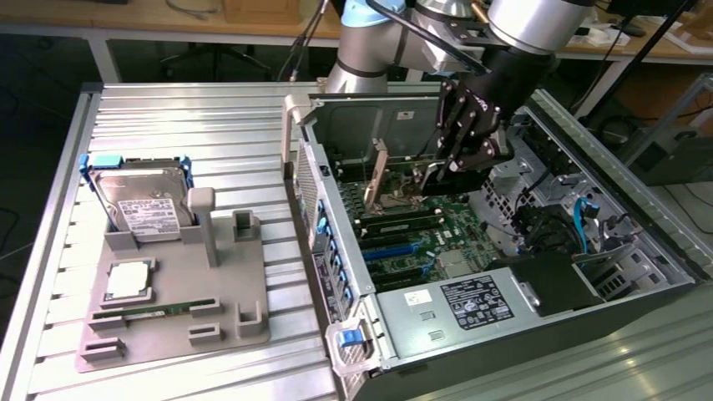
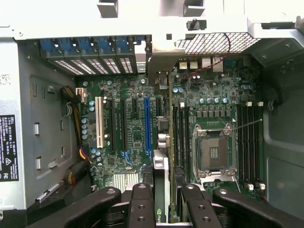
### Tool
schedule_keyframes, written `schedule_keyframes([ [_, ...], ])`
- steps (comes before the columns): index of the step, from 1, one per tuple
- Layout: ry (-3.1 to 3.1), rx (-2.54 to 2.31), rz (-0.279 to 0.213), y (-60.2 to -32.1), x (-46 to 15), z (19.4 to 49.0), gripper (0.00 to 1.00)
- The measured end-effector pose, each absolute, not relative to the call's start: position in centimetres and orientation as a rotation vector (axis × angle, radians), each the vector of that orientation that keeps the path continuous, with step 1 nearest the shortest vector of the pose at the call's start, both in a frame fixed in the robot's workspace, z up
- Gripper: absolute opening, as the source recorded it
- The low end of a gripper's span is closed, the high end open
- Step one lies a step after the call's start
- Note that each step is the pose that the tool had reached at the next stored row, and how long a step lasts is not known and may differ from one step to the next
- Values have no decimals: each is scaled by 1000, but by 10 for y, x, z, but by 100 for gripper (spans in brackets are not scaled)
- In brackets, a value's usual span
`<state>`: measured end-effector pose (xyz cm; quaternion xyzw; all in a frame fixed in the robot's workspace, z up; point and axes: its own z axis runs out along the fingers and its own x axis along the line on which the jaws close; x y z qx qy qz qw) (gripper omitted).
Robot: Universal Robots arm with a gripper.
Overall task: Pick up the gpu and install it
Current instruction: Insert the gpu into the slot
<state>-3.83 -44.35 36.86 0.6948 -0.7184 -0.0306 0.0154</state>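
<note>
Wrist view: the gripper (image 2: pixel 164 199) is clenched on the gpu (image 2: pixel 165 142), which appears edge-on as a thin upright strip running from between the fingers (image 2: pixel 142 199) up toward the slot openings in the case's rear wall. The card sits over the motherboard (image 2: pixel 133 123), between the blue slot (image 2: pixel 147 118) and the memory slots beside the CPU socket (image 2: pixel 213 152). Whether its edge connector has reached a slot I cannot tell.

In the exterior view the gripper (image 1: pixel 452 163) is down inside the open case (image 1: pixel 624 242), and the gpu (image 1: pixel 379 167) stands on edge, its flat face upright. Its long axis runs along the board toward the case's rear wall, with the bracket end leading that way and the connector edge facing down at the motherboard (image 1: pixel 412 238).

As for handling, I judge the card light and stiff — a rigid circuit board that will not flex much, yet fragile. The fan, the small components and the gold contacts should not take any squeezing or scraping. The sound place to hold it is where it is held now, across the thin board at the upper edge, away from the fan. Held so narrowly, it could pivot between the pads if it meets resistance off-centre, so it wants to stay square to the slot.

On the tray (image 1: pixel 167 326) at the exterior view's left, the hard drive (image 1: pixel 139 205) and a memory stick (image 1: pixel 156 311) sit in their holders.
</note>
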Motion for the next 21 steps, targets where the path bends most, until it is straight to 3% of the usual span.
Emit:
schedule_keyframes([
  [21, -2235, 2162, -95, -444, -38, 358, 27],
])
